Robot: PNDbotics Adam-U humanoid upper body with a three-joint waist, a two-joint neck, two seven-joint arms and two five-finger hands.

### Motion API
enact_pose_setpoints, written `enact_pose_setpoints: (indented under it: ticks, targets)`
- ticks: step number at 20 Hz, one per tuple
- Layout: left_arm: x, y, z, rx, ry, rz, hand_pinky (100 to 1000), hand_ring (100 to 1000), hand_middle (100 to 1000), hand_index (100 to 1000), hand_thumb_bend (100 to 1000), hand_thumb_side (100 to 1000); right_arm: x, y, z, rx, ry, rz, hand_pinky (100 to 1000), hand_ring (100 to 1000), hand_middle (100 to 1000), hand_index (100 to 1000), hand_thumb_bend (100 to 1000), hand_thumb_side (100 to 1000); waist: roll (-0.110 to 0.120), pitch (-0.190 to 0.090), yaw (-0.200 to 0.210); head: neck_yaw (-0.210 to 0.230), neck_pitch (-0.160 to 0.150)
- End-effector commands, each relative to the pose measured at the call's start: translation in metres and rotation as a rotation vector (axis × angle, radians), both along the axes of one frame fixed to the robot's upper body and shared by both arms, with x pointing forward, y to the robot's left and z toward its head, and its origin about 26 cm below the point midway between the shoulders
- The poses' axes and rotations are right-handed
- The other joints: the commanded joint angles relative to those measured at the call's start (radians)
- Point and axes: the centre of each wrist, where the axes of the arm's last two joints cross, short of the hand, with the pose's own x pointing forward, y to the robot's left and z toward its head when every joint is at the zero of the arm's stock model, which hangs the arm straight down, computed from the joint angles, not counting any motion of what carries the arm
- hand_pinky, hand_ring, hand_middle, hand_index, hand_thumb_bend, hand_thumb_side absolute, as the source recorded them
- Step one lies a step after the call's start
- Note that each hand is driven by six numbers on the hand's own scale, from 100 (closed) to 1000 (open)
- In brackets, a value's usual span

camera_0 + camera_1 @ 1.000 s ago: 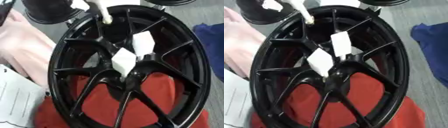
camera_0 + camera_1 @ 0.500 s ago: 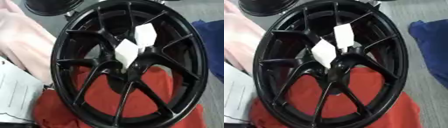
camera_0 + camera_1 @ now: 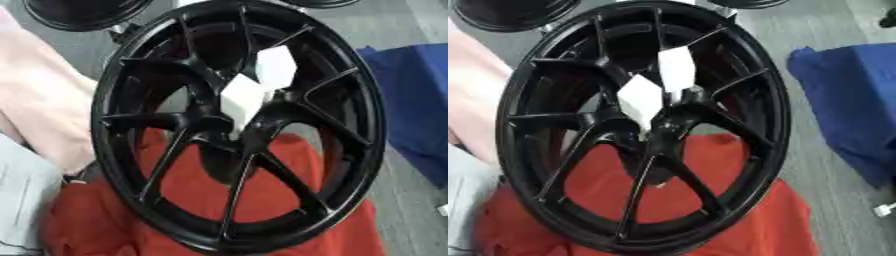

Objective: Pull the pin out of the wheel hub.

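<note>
Gone since a second ago: the pale hand at the rim's top; neither robot hand shows now. Glossy black wheel hub (image 3: 236,125) stands tilted on crumpled red cloth (image 3: 289,200), two white blocky tags (image 3: 242,97) at its centre; pin indistinct. Blue fabric (image 3: 850,100) lies right.

Neither our left hand nor our right hand shows in either eye view. No arm or wrist comes in from the left side, the right side or the upper corners. We cannot tell their pose, nor how the fingers stand. All we can say of our own body is that our head looks down at the work before us.
</note>
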Motion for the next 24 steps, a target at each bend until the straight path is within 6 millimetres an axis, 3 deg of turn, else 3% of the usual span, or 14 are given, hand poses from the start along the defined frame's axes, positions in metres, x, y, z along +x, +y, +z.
enact_pose_setpoints:
  ticks: [1,2,3,4,5,9,13,16,20,24]
  targets:
    - [-0.01,0.021,-0.004,-0.055,-0.049,0.083,658,598,513,679,410,100,-0.003,-0.001,0.01,-0.008,-0.029,0.0,859,705,639,785,100,425,-0.003,-0.03,-0.002,0.001,-0.018]
    - [-0.01,0.025,-0.014,-0.076,-0.047,0.1,679,628,554,720,491,100,-0.003,-0.001,0.01,-0.005,-0.031,0.0,859,705,639,785,100,449,-0.003,-0.031,-0.003,0.0,-0.022]
    - [-0.011,0.029,-0.023,-0.093,-0.045,0.117,701,672,606,771,544,385,-0.004,-0.001,0.01,-0.001,-0.034,-0.002,859,704,639,785,100,421,-0.004,-0.032,-0.004,-0.003,-0.024]
    - [-0.012,0.032,-0.032,-0.104,-0.046,0.131,708,696,644,802,585,506,-0.004,-0.001,0.01,0.002,-0.037,-0.005,859,704,638,785,100,420,-0.005,-0.033,-0.005,-0.004,-0.025]
    - [-0.013,0.035,-0.041,-0.114,-0.043,0.146,718,738,722,854,575,714,-0.005,-0.002,0.01,0.005,-0.041,-0.01,858,703,638,785,100,413,-0.006,-0.034,-0.006,-0.004,-0.023]
    - [-0.023,0.039,-0.061,-0.141,-0.069,0.174,708,725,702,842,537,657,-0.007,-0.004,0.012,0.023,-0.061,-0.022,858,703,637,784,100,398,-0.008,-0.045,-0.02,0.013,-0.016]
    - [-0.037,0.035,-0.067,-0.184,-0.152,0.142,666,675,641,793,361,566,-0.007,-0.004,0.014,0.027,-0.074,-0.018,857,703,637,783,100,383,-0.014,-0.054,-0.034,0.033,-0.013]
    - [-0.042,0.023,-0.065,-0.264,-0.241,0.102,649,664,630,788,319,581,-0.007,-0.004,0.016,0.032,-0.085,-0.016,857,703,636,782,100,373,-0.02,-0.054,-0.033,0.035,-0.017]
    - [-0.042,-0.022,-0.087,-0.608,-0.435,0.052,632,650,619,778,307,589,-0.006,-0.004,0.021,0.03,-0.104,-0.008,856,703,635,781,100,363,-0.023,-0.047,-0.034,0.048,-0.029]
    - [-0.048,-0.065,-0.118,-0.843,-0.483,0.074,625,649,619,780,279,617,-0.005,-0.003,0.024,0.031,-0.113,-0.003,856,702,634,781,100,359,-0.027,-0.037,-0.035,0.061,-0.042]
